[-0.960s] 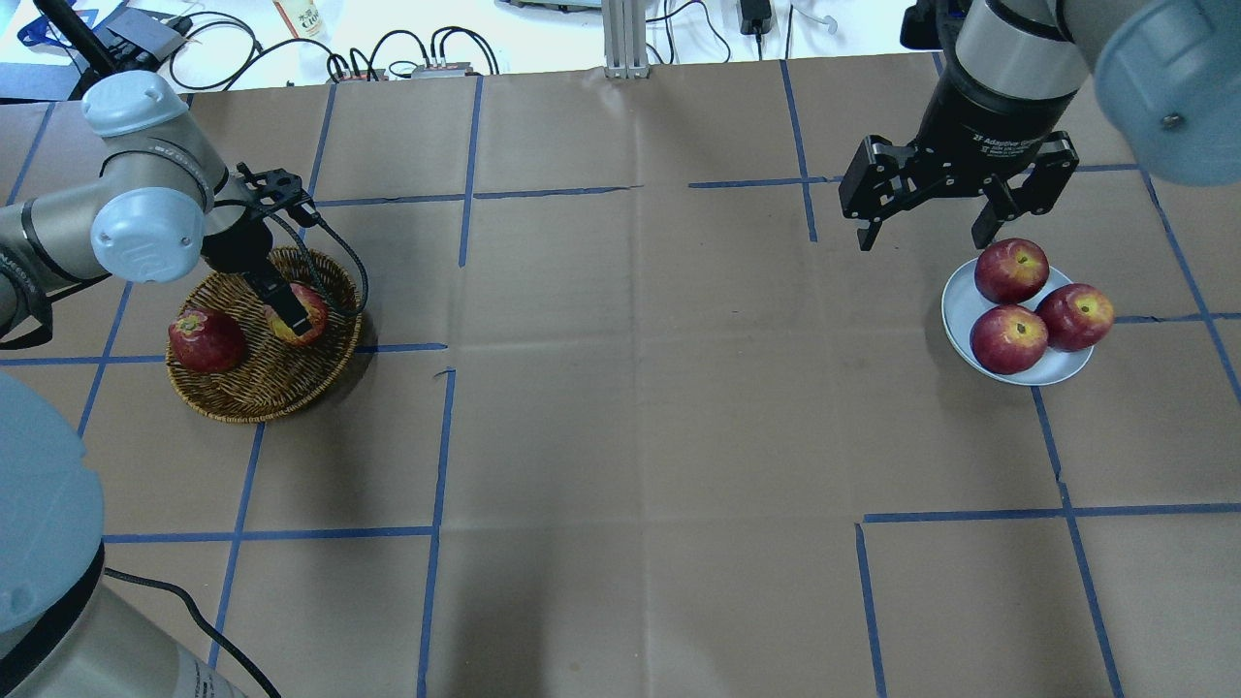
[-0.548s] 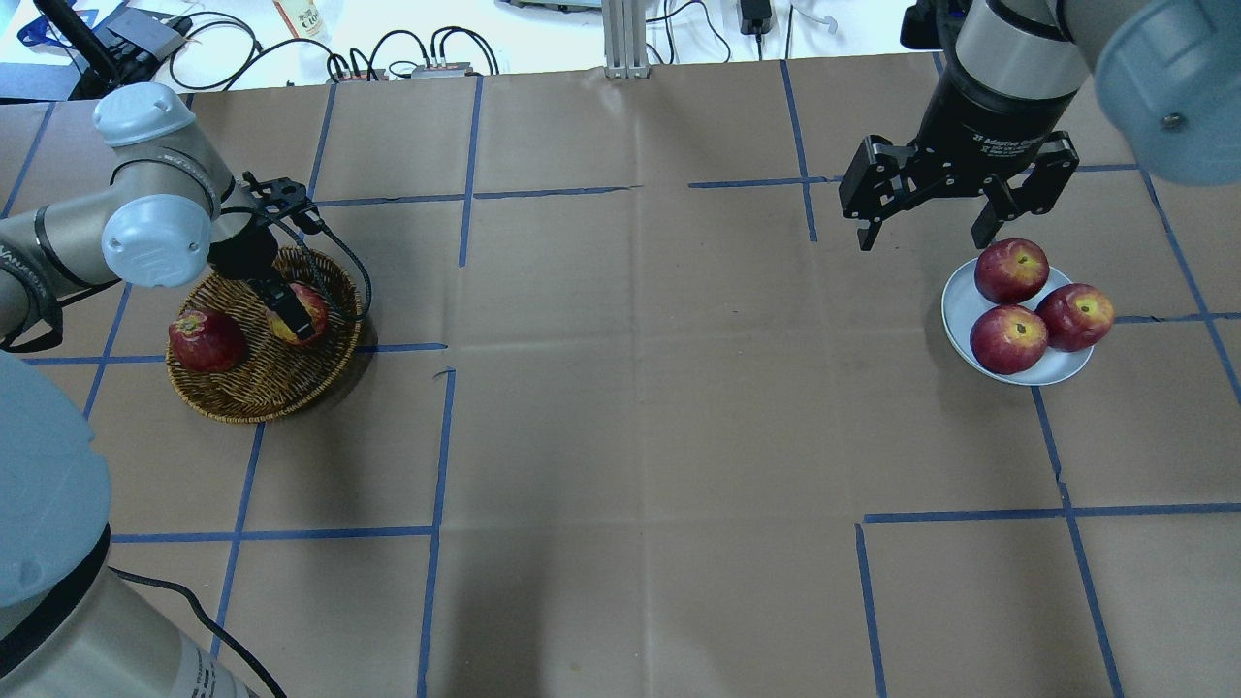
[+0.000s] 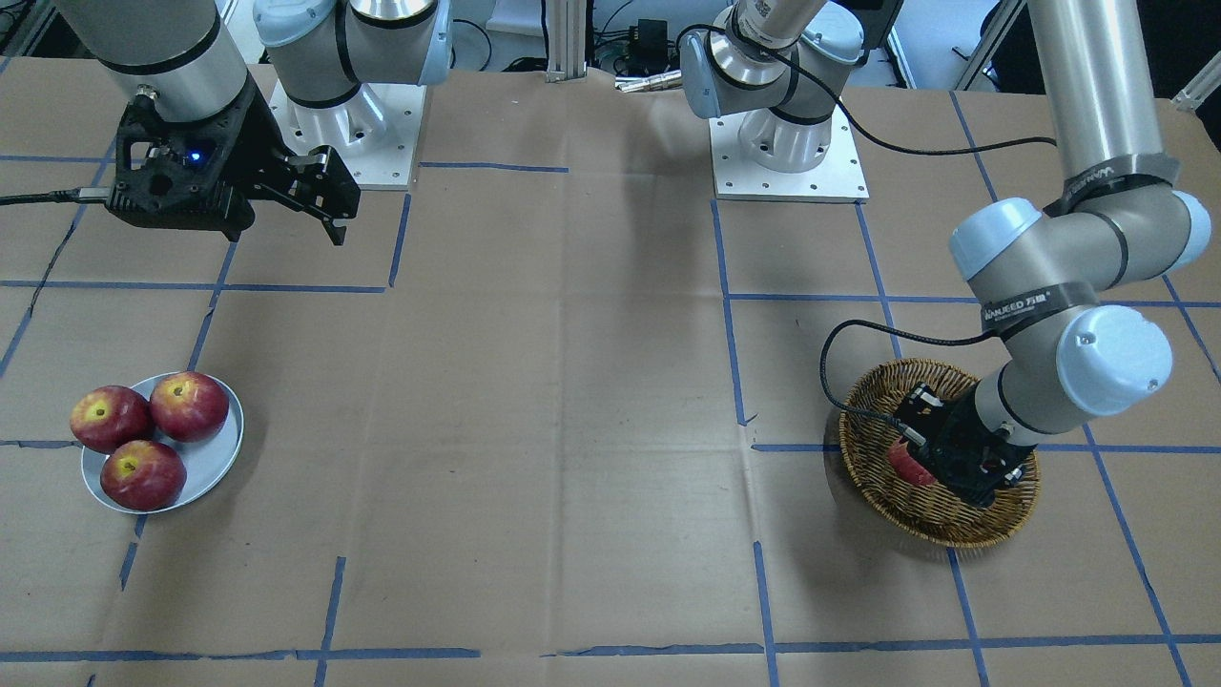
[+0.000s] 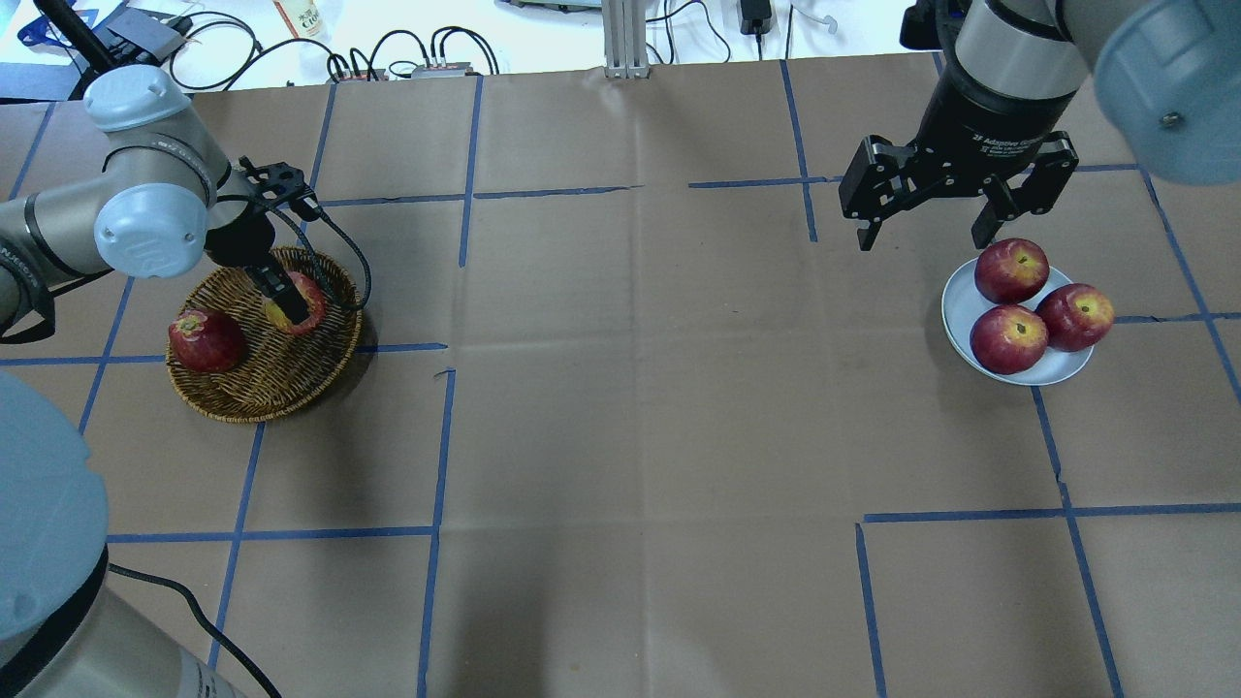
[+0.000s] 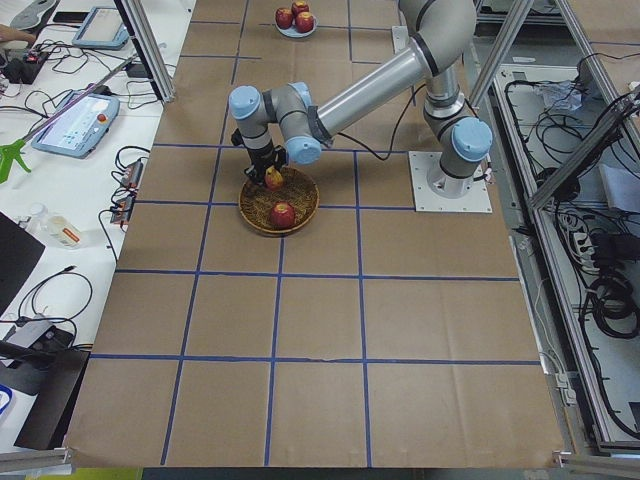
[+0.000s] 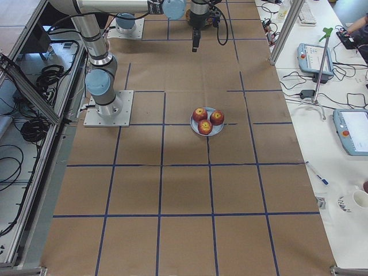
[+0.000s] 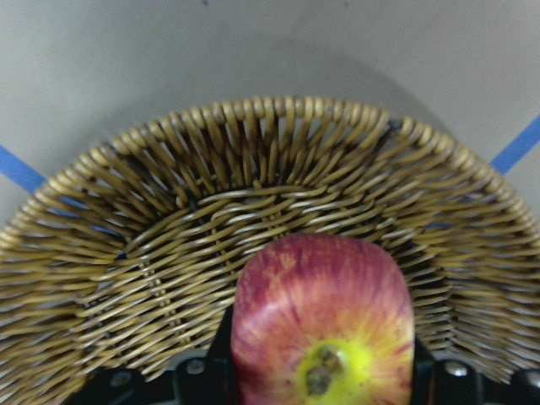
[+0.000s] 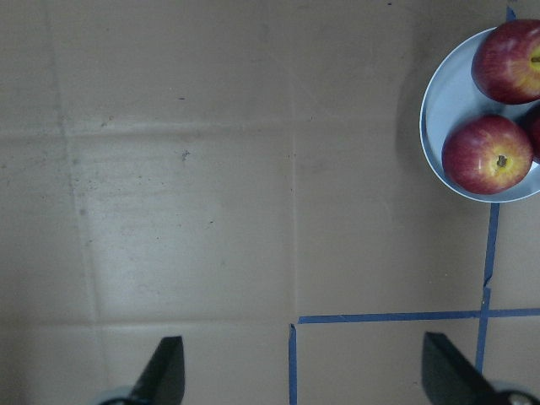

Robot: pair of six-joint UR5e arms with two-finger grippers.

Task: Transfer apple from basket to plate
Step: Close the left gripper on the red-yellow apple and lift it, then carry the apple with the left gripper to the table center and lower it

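Note:
My left gripper (image 4: pixel 288 302) is down inside the wicker basket (image 4: pixel 254 386) and shut on the striped apple (image 4: pixel 308 302). In the left wrist view the apple (image 7: pixel 323 316) sits between the two fingers (image 7: pixel 208 373), yellow stem patch facing the camera, over the basket's weave (image 7: pixel 194 211). In the front-facing view the apple (image 3: pixel 904 463) shows partly behind the gripper. The pale plate (image 4: pixel 958 302) at the right holds three red apples. My right gripper (image 4: pixel 926 236) is open and empty, above the table just behind the plate; the plate (image 8: pixel 440 114) shows at the right wrist view's upper right.
A darker red apple (image 4: pixel 206 340) lies at the basket's left side. The three apples (image 4: pixel 1010 338) nearly fill the plate. Blue tape lines cross the brown paper table cover. Cables and devices lie beyond the far table edge (image 4: pixel 388 58).
My left gripper has closed on the striped apple. The right arm and the plate's apples have not moved.

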